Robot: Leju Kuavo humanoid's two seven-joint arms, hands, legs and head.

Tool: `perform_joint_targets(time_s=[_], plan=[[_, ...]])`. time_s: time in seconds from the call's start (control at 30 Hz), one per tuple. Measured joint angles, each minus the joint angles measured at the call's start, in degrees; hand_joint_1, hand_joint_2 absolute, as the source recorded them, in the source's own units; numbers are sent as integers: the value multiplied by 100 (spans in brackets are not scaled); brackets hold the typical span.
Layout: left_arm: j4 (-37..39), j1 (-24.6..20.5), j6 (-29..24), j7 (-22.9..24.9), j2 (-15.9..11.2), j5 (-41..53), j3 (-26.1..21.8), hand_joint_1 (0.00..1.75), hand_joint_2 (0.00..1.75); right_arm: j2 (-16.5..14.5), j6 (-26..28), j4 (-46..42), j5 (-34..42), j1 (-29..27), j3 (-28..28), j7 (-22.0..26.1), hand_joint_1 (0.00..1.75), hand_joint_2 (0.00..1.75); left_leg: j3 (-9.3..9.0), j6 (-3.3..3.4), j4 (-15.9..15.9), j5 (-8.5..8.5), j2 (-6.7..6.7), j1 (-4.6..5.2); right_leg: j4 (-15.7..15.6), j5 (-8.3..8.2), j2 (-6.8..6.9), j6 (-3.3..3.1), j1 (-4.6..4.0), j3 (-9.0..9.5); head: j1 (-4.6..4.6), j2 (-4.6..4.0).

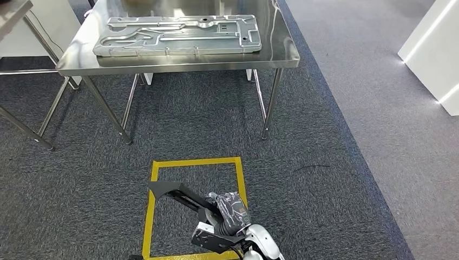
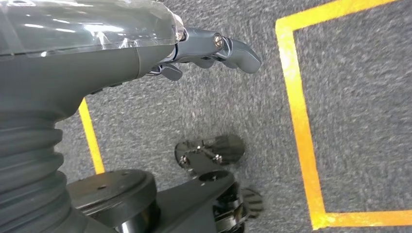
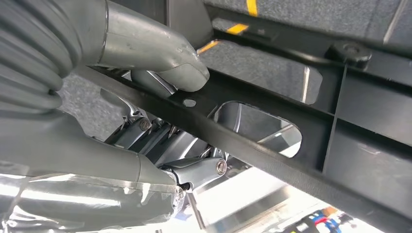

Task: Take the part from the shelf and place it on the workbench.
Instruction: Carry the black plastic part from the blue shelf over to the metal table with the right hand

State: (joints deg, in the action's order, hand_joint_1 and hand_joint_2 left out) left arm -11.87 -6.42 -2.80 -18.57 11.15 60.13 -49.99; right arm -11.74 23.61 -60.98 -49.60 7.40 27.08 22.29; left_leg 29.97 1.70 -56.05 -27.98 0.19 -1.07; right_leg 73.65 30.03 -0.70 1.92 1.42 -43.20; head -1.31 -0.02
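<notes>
The black part (image 1: pixel 181 196), a flat angular bracket with cut-out openings, was held low in the near centre of the scene, above the grey carpet (image 1: pixel 325 162) and over the yellow taped square (image 1: pixel 196 161) on the floor. The right hand (image 1: pixel 230 212) gripped it: in the right wrist view the thick grey thumb (image 3: pixel 177 73) pressed on one face of the part (image 3: pixel 272 145) while the darker fingers (image 3: pixel 194 170) curled against the opposite face. The part extended from that hand toward the left of the scene, tilted, its far end pointing up and left.

The left hand (image 2: pixel 214 48) hung over the carpet beside a yellow tape line (image 2: pixel 301 126), holding nothing, its fingers (image 2: pixel 243 52) loosely extended and slightly apart.

The workbench (image 1: pixel 178 60), a stainless-steel table on slender legs, stood at the far side, well apart from the part. A large flat silver metal panel (image 1: pixel 178 35) with raised ribs lay on its top, covering part of the surface. A second steel table (image 1: pixel 16 70) stood at far left, and a white cabinet (image 1: pixel 433 49) at far right.
</notes>
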Motion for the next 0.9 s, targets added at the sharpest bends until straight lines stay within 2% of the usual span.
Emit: perform_joint_targets(time_s=[0.03,0.07,0.1,0.13,0.17,0.2,0.27,0.3,0.33,0.37,0.4,0.43,0.47,0.5,0.53,0.57,0.6,0.63,0.67,0.7,0.73,0.77,0.8,0.83,0.87,0.9], plan=[[0,12,15,18,0,3,-3,0,175,2,0,1,-6,-16,0,-3,175,175,-47,-49,-7,-36,0,-35,-66,-105,15,47,41,-5,-1,0],[0,21,31,32,1,4,-6,0,175,3,1,1,-13,-28,0,-5,175,175,-104,-104,-18,-78,-1,-79,-307,-278,34,98,83,88,-1,0],[0,24,47,44,0,8,-8,0,175,3,1,1,-22,-36,0,-9,175,175,-169,-174,-42,-137,-1,-129,-699,-488,64,173,135,258,0,0],[-1,21,63,53,-8,12,-8,0,175,5,1,1,-33,-43,0,-18,175,175,-223,-248,-69,-199,1,-165,-1028,-600,83,228,156,407,1,0],[-1,13,78,59,-15,20,-8,0,175,7,-2,-2,-45,-50,0,-28,175,175,-259,-326,-85,-262,6,-182,-1247,-615,97,210,159,508,0,0],[-2,7,89,65,-23,33,-8,0,175,8,-4,-9,-61,-68,0,-44,175,175,-299,-399,-79,-324,15,-189,-1366,-588,98,167,151,564,-1,0],[-2,-7,100,74,-28,55,-8,0,175,10,-9,-33,-98,-111,0,-71,175,175,-367,-509,-86,-336,26,-193,-1342,-442,61,-38,113,609,-3,0],[-2,-18,105,79,-28,63,-8,0,175,9,-7,-53,-119,-135,-1,-86,175,175,-349,-543,-193,-270,28,-209,-1348,-407,39,-97,108,666,-3,0],[-2,-35,111,81,-27,66,-8,0,175,9,-4,-74,-148,-147,-1,-101,175,175,-237,-564,-445,-148,28,-221,-1362,-351,26,-148,98,747,-3,0],[-2,-52,119,85,-27,68,-8,0,175,9,2,-93,-200,-152,-2,-131,175,175,-12,-564,-807,-45,28,-226,-1385,-293,17,-192,81,848,-3,0],[-2,-61,131,89,-26,71,-8,0,175,9,12,-108,-285,-156,-2,-181,175,175,274,-551,-1216,-11,28,-215,-1425,-226,15,-227,62,957,-4,0],[-2,-55,147,95,-26,75,-8,0,175,16,23,-121,-447,-152,-1,-276,175,175,574,-527,-1582,-103,28,-190,-1466,-156,9,-258,37,1083,-5,0],[-2,-37,172,101,-26,85,-8,0,175,32,12,-143,-665,-139,-1,-405,175,175,840,-496,-1817,-322,27,-157,-1509,-84,-4,-285,9,1217,-4,0],[-2,-17,196,109,-26,98,-8,0,175,72,-54,-184,-927,-101,0,-555,175,175,1046,-453,-1896,-608,27,-116,-1553,-10,-26,-307,-24,1361,-5,0],[-2,-1,217,120,-26,112,-8,0,175,130,-174,-237,-1191,-26,0,-695,175,175,1196,-398,-1843,-862,24,-71,-1593,66,-54,-323,-61,1510,-5,0],[-2,8,238,133,-27,124,-8,0,175,220,-358,-296,-1381,93,0,-785,175,175,1293,-320,-1656,-967,17,-18,-1633,151,-82,-336,-102,1666,-4,0],[-2,12,250,148,-27,130,-8,0,175,318,-551,-347,-1500,233,-1,-838,175,175,1348,-214,-1366,-823,0,44,-1674,243,-105,-349,-144,1821,-4,0],[-2,18,261,161,-40,132,-8,0,175,413,-703,-378,-1545,364,-2,-852,175,175,1369,-91,-1009,-373,-32,114,-1711,333,-121,-361,-170,1957,-3,0],[-1,32,272,172,-53,134,-8,0,175,506,-823,-396,-1550,492,-4,-850,175,175,1362,17,-676,207,-98,188,-1743,433,-154,-354,-197,2090,-2,0],[-1,44,277,183,-66,139,-8,0,175,576,-902,-401,-1541,606,-7,-838,175,175,1328,83,-460,689,-147,246,-1784,525,-184,-340,-208,2199,-1,0],[0,42,283,193,-78,147,-8,0,175,647,-971,-396,-1512,726,-4,-805,175,175,1282,115,-340,983,-183,289,-1805,585,-215,-319,-207,2294,1,0],[1,22,287,201,-79,156,-8,0,175,728,-1048,-373,-1444,894,14,-741,175,175,1224,124,-312,1027,-201,315,-1758,577,-242,-282,-212,2337,1,0],[0,-18,290,208,-76,165,-7,0,175,823,-1119,-313,-1331,1111,53,-649,175,175,1152,135,-297,952,-179,309,-1583,487,-234,-254,-200,2270,1,0],[0,-61,288,205,-72,169,-7,0,175,943,-1176,-201,-1167,1375,117,-528,175,175,1075,166,-250,894,-168,299,-1251,323,-195,-225,-194,2094,-1,0],[0,-96,286,202,-69,170,-6,0,175,1070,-1216,-45,-981,1666,199,-404,175,175,986,198,-205,836,-158,286,-824,172,-138,-191,-187,1810,-1,0],[0,-115,284,199,-66,169,-6,0,175,1193,-1239,125,-815,1936,280,-304,175,175,883,218,-165,769,-154,268,-401,125,-78,-154,-177,1489,-1,0]])
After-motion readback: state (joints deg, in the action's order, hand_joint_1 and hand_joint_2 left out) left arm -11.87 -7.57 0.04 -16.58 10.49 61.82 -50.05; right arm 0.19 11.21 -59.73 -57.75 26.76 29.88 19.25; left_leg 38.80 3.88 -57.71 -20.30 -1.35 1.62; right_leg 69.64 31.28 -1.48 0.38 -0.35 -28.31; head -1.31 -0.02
